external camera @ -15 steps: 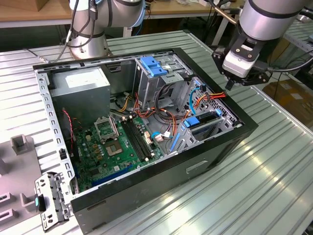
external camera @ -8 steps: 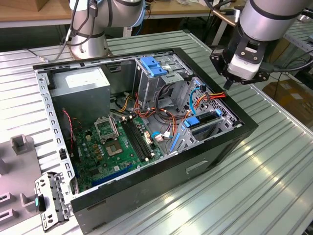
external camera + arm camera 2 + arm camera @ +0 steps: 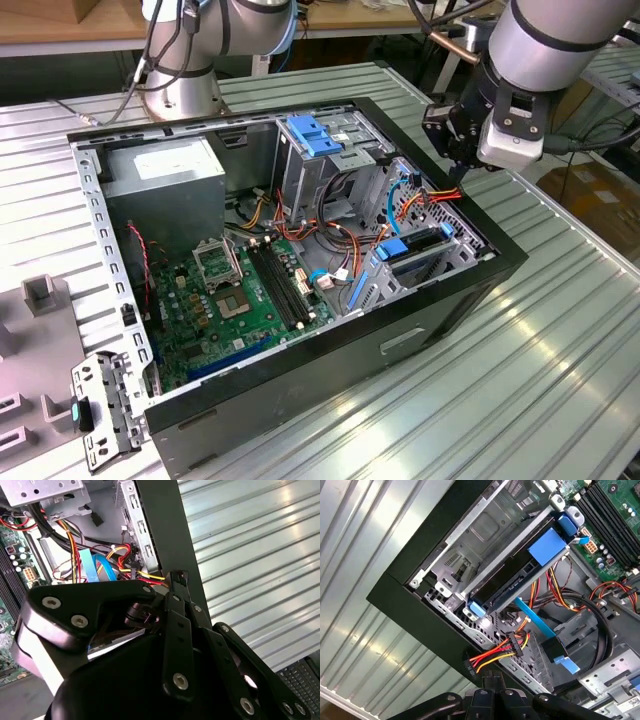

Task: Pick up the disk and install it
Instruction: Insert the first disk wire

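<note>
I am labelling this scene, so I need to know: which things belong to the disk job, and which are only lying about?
Job: disk, seated in its bay in the computer case; gripper above the cables.
Lying about: power-supply box, motherboard, loose metal bracket on the table.

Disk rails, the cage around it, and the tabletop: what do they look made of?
Disk rails: light blue with a smooth matte look, probably moulded plastic. Drive cage: bare grey sheet metal, stamped with holes and folded edges, dull sheen. Tabletop: ribbed silvery slats with bright streak reflections, likely extruded aluminium, though the alloy can't be told by sight.
</note>
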Tool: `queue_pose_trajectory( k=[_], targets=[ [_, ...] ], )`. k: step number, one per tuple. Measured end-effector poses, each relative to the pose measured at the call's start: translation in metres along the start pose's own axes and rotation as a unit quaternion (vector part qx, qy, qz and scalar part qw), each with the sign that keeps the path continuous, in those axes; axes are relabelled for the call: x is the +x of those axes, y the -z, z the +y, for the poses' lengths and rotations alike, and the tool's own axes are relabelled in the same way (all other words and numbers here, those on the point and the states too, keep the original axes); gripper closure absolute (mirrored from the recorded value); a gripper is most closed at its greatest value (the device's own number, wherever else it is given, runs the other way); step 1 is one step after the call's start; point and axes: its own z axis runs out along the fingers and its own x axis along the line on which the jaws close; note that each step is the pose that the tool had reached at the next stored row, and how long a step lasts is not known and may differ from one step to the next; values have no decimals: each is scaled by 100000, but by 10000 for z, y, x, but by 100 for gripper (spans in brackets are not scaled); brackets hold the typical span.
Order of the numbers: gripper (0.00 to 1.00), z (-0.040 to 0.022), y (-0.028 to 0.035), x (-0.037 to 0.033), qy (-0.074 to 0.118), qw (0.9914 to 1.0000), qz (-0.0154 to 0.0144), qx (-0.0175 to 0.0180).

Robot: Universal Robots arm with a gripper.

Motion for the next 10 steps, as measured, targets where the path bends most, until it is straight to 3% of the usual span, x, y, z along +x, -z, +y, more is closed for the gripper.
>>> queue_pose_trajectory(
  k=[3, 6, 8, 9, 10],
  targets=[
    [89, 0, 0, 1, 33, 100000, -15, 0],
    [89, -62, -32, 59, 228, 100000, -108, -32],
    [89, -98, -60, 96, 1258, 99991, -459, -15],
    [89, -99, -64, 97, 1750, 99983, -522, -96],
    [89, -99, -63, 98, 2972, 99954, -385, -538]
  ],
)
